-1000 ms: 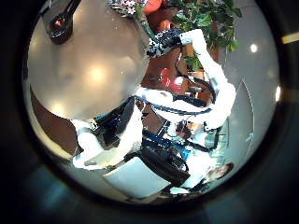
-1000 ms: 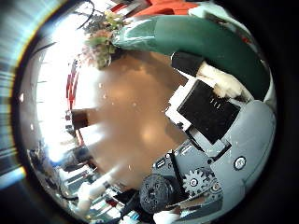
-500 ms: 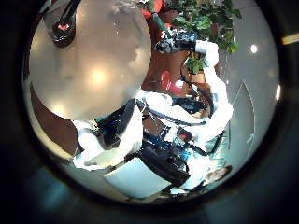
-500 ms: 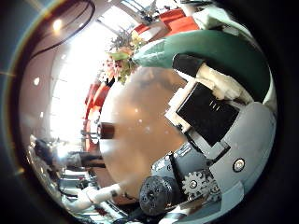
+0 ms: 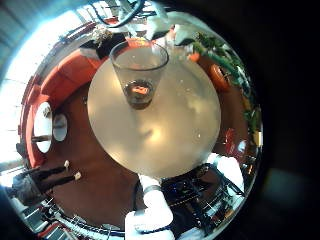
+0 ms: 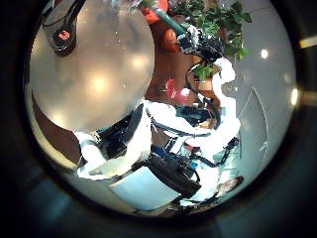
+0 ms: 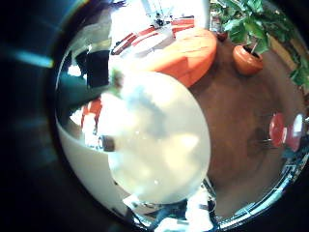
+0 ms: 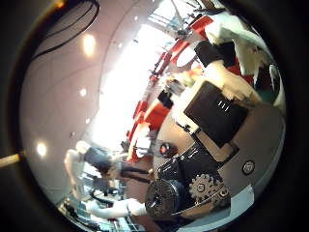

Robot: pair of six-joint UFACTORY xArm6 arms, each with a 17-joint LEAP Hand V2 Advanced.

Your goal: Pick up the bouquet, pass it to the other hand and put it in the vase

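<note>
In the left thumb side palm view my right hand [image 6: 198, 40] is raised beside the round table [image 6: 89, 74], fingers curled round the bouquet's stem [image 6: 161, 15], which reaches over the table's edge. A glass vase [image 5: 138, 70] stands upright near the table's far rim, also seen as the vase [image 6: 61, 35]. The left palm looks down on the table from high up; the left hand's fingers [image 6: 111, 139] hang relaxed and hold nothing. Close to the right palm, a blurred stem [image 7: 92, 85] crosses the view above the table [image 7: 159, 135].
Potted plants [image 6: 213, 15] stand behind the right hand, and a padded sofa [image 7: 179, 53] curves round the table's far side. A low stool [image 7: 280, 130] stands on the floor. The right hand's own fingers [image 8: 222, 106] fill one palm view.
The right hand has carried the bouquet along the table's edge, farther from the left arm. Its thumb side view has swung from the tabletop up to the room and ceiling. The left hand has stayed put.
</note>
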